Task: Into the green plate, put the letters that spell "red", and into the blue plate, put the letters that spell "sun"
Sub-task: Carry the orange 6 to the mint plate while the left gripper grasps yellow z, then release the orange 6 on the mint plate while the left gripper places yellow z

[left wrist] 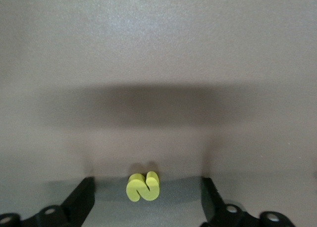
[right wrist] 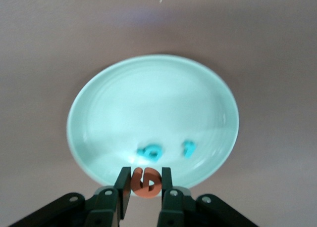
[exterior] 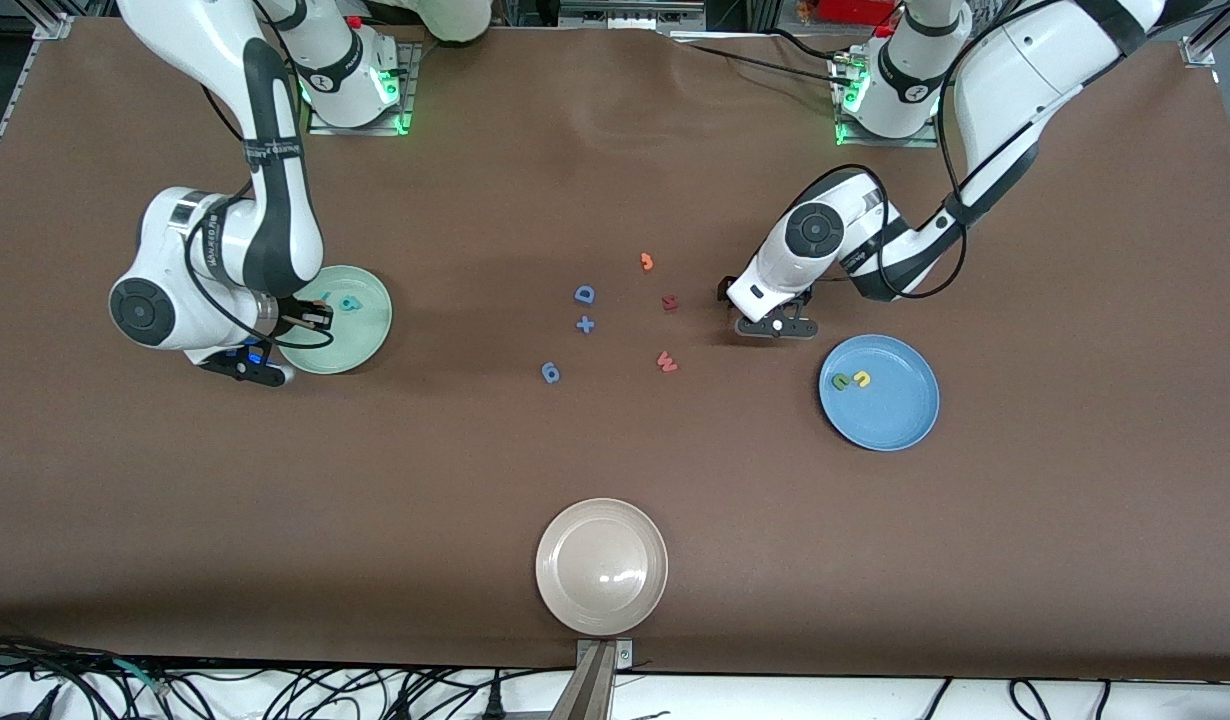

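**Trainee:** Where does each arm stand?

**Coach:** Your right gripper is closed on the orange "e", pinched between its two fingers, and it hangs over the rim of the green plate at the right arm's end of the surface. The teal "d" and the teal "r" already lie inside, near that same rim. Your left gripper has its fingers spread wide with nothing in them, low over the surface, and the yellow "s" lies flat between them, touching neither.

**Trainee:** So which step comes first?

**Coach:** You have two. On the right, I'd carry the "e" a little further in over the plate's floor before you let go; released at the rim, a light foam piece could tip out. Drop it low, clear of the two teal letters.

**Trainee:** And the "s"?

**Coach:** Keep it centred between the fingers, settle down to the surface, then close. It's thin, so a high grip may slide over it. Its target, the blue plate, sits just beside, nearer the front camera, with the olive "u" and the yellow "n" inside. Leave the red "w" and the dark red "m" alone.
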### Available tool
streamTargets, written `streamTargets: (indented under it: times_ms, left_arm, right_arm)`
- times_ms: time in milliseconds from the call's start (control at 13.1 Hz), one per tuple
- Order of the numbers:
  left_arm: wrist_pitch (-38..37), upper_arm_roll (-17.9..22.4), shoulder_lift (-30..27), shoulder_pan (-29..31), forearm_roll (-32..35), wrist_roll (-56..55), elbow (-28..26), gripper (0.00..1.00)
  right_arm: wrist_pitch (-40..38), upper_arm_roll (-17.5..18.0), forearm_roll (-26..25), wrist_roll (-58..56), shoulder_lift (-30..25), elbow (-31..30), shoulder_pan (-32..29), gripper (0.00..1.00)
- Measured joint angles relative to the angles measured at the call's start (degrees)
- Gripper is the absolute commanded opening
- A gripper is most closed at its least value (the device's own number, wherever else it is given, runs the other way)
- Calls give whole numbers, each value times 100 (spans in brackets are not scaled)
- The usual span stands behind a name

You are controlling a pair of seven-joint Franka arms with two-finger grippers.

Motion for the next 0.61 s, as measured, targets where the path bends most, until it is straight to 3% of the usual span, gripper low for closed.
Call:
streamTargets:
  times_ms: [153, 458, 611]
  left_arm:
    - [6, 0, -6, 20, 0, -21, 4, 64]
    - [6, -47, -29, 47, 0, -31, 23, 27]
    - [6, -70, -32, 67, 0, -36, 34, 24]
  right_arm:
    - [571, 30, 3, -181, 186, -231, 13, 16]
    - [756, 93, 285, -388, 528, -306, 4, 16]
    - [757, 100, 658, -680, 636, -310, -65, 16]
